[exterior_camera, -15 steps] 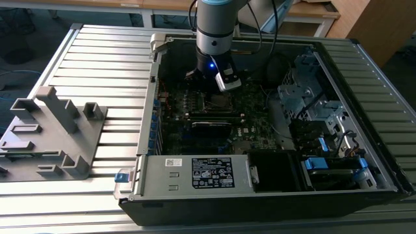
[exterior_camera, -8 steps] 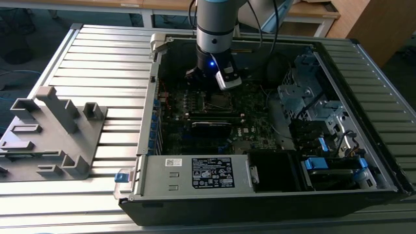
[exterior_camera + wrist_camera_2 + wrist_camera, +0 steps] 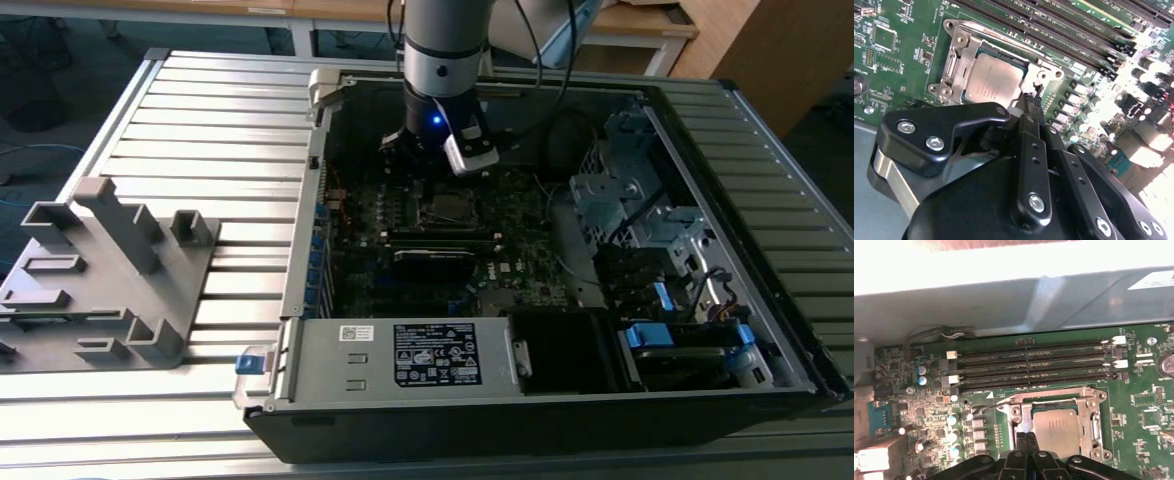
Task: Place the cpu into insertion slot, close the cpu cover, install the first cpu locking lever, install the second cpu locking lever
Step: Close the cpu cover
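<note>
The exterior view takes in the whole open computer case (image 3: 534, 425) lying on the slatted metal tabletop (image 3: 214, 110). A grey plastic fixture (image 3: 107, 270) stands well apart from it at the exterior view's left. The arm (image 3: 441, 60) reaches down into the case over the green motherboard (image 3: 527, 225).

The close detail comes from the wrist views. In the second wrist view the gripper (image 3: 1030, 102) has its black fingers (image 3: 1026, 135) drawn together to a narrow point with nothing visibly between them. The tips sit just beside one corner of the socket. The first wrist view shows the same closed tips (image 3: 1026, 439) at the socket's edge.

The cpu (image 3: 993, 80) lies flat in the insertion slot (image 3: 1006, 52) with its dull metal top facing up. It is square, so it has no long axis, and its edges run parallel to the long memory slots (image 3: 1034, 365) beside it. The cpu cover (image 3: 956, 60) lies down around the chip as a silver frame, and the chip shows through its cut-out.

The first wrist view also shows a thin wire lever (image 3: 988, 408) running out from the frame's corner toward a row of capacitors (image 3: 954, 420). I cannot tell whether it is latched.
</note>
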